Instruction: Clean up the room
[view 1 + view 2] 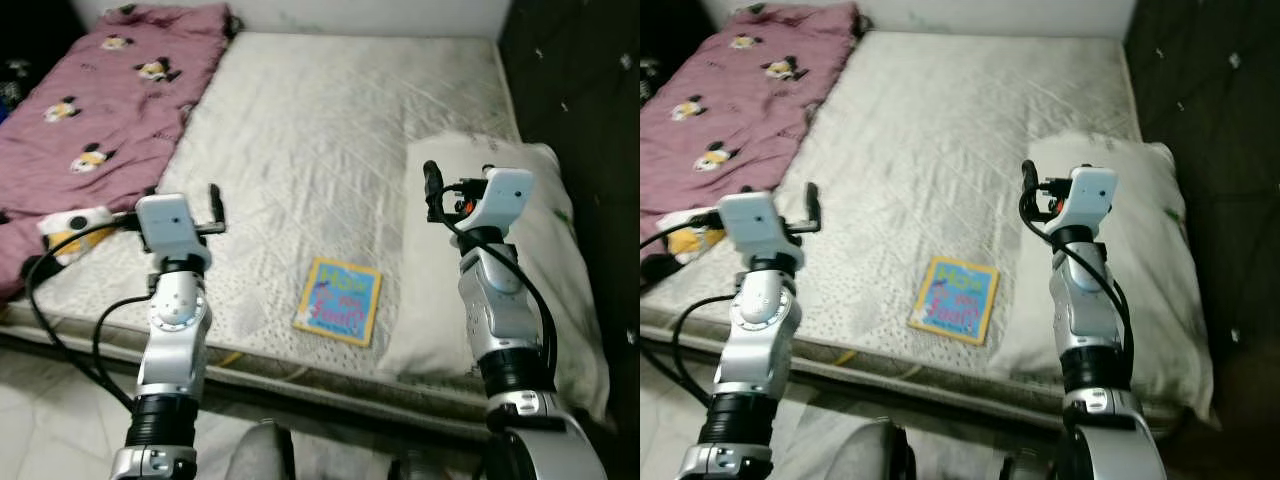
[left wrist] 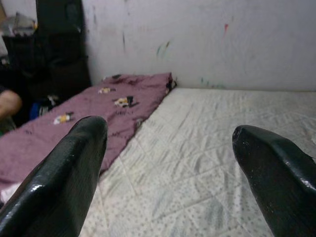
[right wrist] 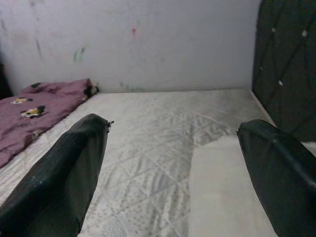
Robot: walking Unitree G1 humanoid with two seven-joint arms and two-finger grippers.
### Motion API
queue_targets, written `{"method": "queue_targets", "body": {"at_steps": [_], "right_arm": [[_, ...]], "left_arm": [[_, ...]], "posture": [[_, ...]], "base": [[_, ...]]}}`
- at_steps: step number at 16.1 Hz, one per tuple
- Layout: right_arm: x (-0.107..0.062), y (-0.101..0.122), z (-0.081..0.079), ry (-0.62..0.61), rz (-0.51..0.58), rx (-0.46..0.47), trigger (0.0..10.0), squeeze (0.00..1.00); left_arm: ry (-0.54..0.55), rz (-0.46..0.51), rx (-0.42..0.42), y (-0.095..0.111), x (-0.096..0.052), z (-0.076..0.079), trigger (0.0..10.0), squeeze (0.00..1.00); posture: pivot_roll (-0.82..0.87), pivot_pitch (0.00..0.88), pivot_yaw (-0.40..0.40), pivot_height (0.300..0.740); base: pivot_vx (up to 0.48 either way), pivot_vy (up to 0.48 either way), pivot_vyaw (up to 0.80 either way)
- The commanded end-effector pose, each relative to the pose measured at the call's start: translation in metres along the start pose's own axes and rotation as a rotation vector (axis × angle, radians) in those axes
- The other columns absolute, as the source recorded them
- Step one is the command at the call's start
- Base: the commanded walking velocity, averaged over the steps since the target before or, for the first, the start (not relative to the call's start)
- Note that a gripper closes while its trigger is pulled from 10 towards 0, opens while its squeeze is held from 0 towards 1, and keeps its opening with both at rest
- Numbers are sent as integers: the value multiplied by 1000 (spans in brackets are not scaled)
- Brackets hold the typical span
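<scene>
Book [image 1: 338, 300]: flat on bed [image 1: 330, 120], near its front edge, between the two arms, just beside pillow [image 1: 530, 290]; likely the stray item to clear.
Blanket [image 1: 90, 110]: purple, rumpled along bed's left side.
Left gripper [image 2: 168, 163]: spread wide, empty, raised above the mattress.
Right gripper [image 3: 173, 163]: likewise wide, empty, above the pillow's edge; both look poised to reach.

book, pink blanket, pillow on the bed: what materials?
Book: glossy printed card or paper cover, flat with crisp edges. Pink blanket: soft matte fabric with a printed cartoon pattern, rumpled. Pillow: off-white cloth case, probably cotton, sagging and creased.
</scene>
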State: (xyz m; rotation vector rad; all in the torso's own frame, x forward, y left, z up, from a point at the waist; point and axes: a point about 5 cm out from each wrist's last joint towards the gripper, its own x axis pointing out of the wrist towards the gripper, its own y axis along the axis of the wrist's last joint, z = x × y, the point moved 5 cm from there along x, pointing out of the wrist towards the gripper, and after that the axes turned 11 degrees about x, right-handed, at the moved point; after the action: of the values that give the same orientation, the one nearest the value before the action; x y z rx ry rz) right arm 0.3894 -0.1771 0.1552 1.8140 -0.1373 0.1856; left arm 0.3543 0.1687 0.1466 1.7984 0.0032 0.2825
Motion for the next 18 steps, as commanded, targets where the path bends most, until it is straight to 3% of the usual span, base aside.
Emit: {"method": "queue_targets", "body": {"at_steps": [1, 5, 8, 15, 18], "right_arm": [[-6, -6, 2, -10, -25, -7, 10000, 0], [-20, -17, 12, -32, -71, -40, 10000, 0], [-15, -20, 8, -43, -74, -7, 10000, 0], [-16, -31, 0, -36, -114, 4, 10000, 0], [-17, -34, -9, -18, -120, 16, 10000, 0]], "left_arm": [[-3, -6, 6, -3, -3, -4, 10000, 0], [-6, -56, -15, -16, -11, -9, 10000, 0], [-13, -69, -51, -17, -12, -4, 10000, 0], [-58, -80, -86, -17, -9, 7, 10000, 0], [-55, -82, -109, -15, -10, 9, 10000, 0]], "posture": [[-57, 0, 60, 740], [-48, 0, 51, 740], [-40, 0, 46, 740], [-26, 0, 39, 740], [-28, 0, 39, 740]], "base": [[0, 0, 0], [0, 0, 0], [0, 0, 0], [0, 0, -754], [0, 301, -344]]}}
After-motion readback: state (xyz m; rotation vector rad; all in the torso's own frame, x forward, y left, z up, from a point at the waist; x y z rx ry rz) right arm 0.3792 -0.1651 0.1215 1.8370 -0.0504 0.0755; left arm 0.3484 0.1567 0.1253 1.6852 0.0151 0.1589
